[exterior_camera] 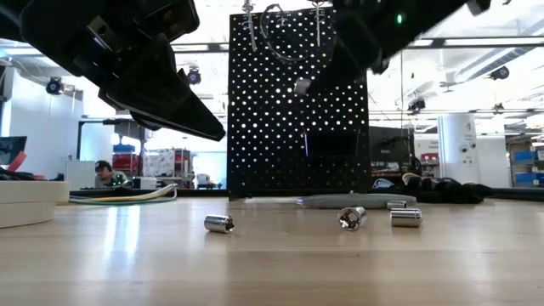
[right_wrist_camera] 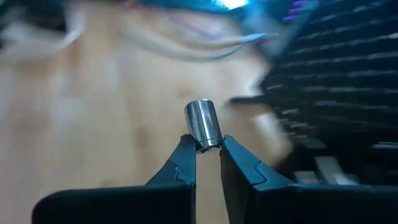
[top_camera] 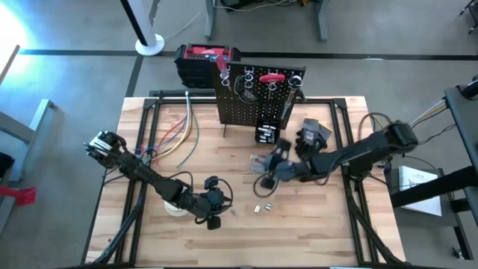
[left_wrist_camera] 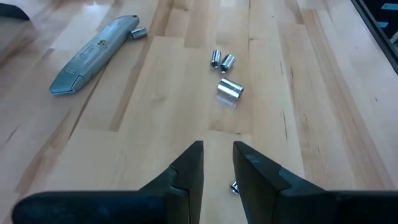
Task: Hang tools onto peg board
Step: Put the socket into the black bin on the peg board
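Right arm: stretched in low from the table's right edge, forearm angled toward the upright black perforated metal peg board point(top_camera: 254, 93), wrist just in front of it.
Right gripper point(right_wrist_camera: 207, 148): fingers pinched onto a short shiny silver socket bit point(right_wrist_camera: 203, 123), held by its lower end and lifted off the wood, near the peg board's face.
Left arm: folded across the table's front left, elbow bent, wrist pointing along the tabletop, well in front of the peg board.
Left gripper point(left_wrist_camera: 217, 158): hovering low over the wood table point(left_wrist_camera: 323, 118), fingers narrowly parted with nothing between them.
Loose bits: five short silver sockets point(left_wrist_camera: 225, 73) lie on the table ahead of the left gripper, in front of the peg board.
Grey metal utility knife point(left_wrist_camera: 93, 53): flat on the table, between the sockets and the peg board.
Peg board: stands at the table's back edge with a red-handled tool point(top_camera: 270, 76) hung near its top.
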`<state>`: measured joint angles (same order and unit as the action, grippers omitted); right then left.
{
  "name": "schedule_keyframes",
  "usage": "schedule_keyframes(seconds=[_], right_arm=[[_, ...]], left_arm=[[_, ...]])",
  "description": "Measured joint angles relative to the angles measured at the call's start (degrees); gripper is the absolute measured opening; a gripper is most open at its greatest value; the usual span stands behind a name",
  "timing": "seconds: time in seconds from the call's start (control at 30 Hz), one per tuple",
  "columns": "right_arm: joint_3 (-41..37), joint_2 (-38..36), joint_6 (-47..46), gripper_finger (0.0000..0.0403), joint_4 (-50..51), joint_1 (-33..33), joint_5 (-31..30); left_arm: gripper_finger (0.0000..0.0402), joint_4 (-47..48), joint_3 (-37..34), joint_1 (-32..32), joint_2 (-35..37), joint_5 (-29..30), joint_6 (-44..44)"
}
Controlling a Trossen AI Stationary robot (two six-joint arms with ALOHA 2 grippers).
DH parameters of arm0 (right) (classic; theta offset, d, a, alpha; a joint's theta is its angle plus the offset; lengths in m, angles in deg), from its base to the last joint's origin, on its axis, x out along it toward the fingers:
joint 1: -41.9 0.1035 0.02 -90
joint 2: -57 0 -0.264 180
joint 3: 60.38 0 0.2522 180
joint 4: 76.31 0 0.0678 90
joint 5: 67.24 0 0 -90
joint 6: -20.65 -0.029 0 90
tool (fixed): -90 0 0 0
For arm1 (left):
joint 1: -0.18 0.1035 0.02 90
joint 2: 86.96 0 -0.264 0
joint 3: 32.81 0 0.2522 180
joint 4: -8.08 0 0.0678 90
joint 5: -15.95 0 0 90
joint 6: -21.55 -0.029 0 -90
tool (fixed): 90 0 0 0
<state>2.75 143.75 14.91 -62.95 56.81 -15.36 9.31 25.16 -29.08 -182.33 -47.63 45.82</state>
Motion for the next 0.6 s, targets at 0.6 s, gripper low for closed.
schedule_keyframes(seconds=[0.6], right_arm=[[0.09, -9.44, -12.68, 0.0068, 11.18, -12.47, -2.59]], left_arm=[[0.0077, -0.09, 0.0, 0.0, -0.02, 0.17, -0.66]])
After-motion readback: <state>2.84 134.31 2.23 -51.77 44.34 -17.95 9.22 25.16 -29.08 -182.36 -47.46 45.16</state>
